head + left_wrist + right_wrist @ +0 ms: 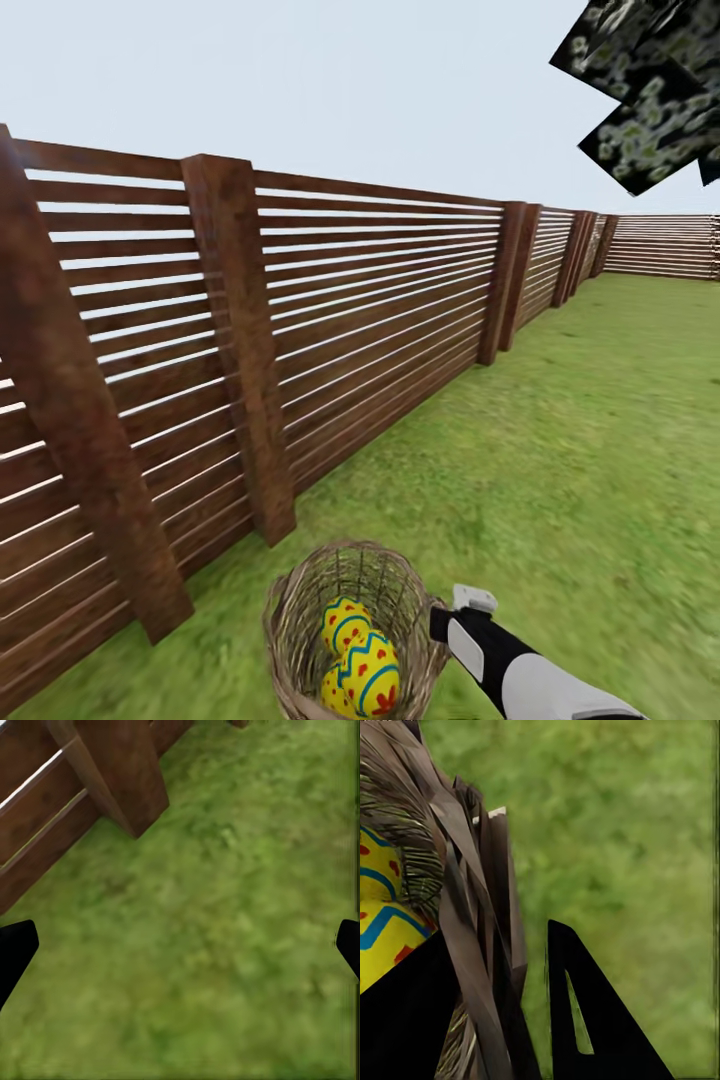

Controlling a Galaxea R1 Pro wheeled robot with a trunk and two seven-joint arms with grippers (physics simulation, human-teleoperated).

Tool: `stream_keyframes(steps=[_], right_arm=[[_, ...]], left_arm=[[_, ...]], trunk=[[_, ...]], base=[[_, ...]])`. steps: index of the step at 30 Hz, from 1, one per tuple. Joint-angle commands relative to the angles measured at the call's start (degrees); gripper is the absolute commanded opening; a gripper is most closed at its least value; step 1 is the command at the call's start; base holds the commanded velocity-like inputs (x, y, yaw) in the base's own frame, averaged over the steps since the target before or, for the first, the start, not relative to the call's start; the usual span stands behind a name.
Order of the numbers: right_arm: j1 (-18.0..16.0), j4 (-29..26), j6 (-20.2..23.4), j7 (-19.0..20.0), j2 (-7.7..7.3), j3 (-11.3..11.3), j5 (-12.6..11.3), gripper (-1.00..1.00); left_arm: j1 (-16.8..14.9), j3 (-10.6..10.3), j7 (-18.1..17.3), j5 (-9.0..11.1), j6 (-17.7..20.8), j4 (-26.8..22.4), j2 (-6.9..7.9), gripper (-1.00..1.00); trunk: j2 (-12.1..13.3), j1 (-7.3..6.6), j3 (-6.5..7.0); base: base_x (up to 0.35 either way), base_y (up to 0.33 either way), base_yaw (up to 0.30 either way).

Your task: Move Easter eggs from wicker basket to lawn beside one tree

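Brown wicker basket (352, 628): open-weave and bucket-shaped, low in the head view, tilted, with its thick braided rim facing up and toward the camera. It is close to the foot of the fence. Whether it rests on the grass or is lifted clear cannot be told.
Yellow eggs (362, 664): three Easter eggs inside the basket, bright yellow with red marks and blue zigzag bands, bunched together and touching. One lies higher, one in the middle, and one is partly hidden at the bottom. The right wrist view shows two yellow eggs (381, 916) through the open top.
Right gripper (502, 1020): its two dark fingers straddle the basket's wall (472, 907), one finger inside by the eggs and one outside over the grass. They are closed onto the rim, pinching the wicker between them. In the head view the white and black right arm (520, 665) reaches in from the lower right to the basket's right edge.
Left gripper (180, 945): spread wide, its black fingertips (15, 945) at opposite edges of the left wrist view, with nothing between them. Below it are bare grass and a fence post base (124, 772).
Lawn (580, 450): short green grass stretching away to the right of the fence.
Fence (300, 330): brown horizontal wooden slats between thick posts, running from the near left into the distance and turning across the far end.
Tree foliage (650, 90): blocky dark leaves speckled whitish, at the upper right corner of the head view, against a pale sky.
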Motion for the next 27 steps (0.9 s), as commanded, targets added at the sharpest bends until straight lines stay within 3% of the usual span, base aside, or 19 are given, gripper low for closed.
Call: stream_keyframes(steps=[1, 5, 13, 27], right_arm=[[0.0, -0.19, 0.28, -0.26, -0.02, -0.23, -0.47, -1.0], [0.05, -0.22, 0.27, -0.16, -0.11, -0.25, -0.47, -1.0], [0.05, -0.11, -0.43, -0.1, -0.24, -0.26, -0.48, -1.0], [0.05, -0.04, -1.48, 0.21, -0.24, -0.23, -0.48, -1.0]], left_arm=[[-0.02, 0.09, -0.27, 0.47, 1.14, -0.03, 0.03, 1.0], [-0.15, 0.12, -0.25, 0.47, 3.78, 0.04, 0.08, 1.0], [-0.11, -0.11, 0.28, 0.38, 3.8, 0.21, 0.0, 1.0], [-0.11, -0.21, 1.51, 0.38, 3.78, 0.21, 0.0, 1.0]], trunk=[[0.39, -0.23, 0.14], [1.99, -1.11, 0.86], [5.2, -2.86, 2.3], [10.41, -5.72, 4.63]], base=[[0.0, 0.0, -0.257], [-0.03, 0.0, -0.268], [-0.276, -0.008, -0.273], [-0.012, -0.002, -0.273]])
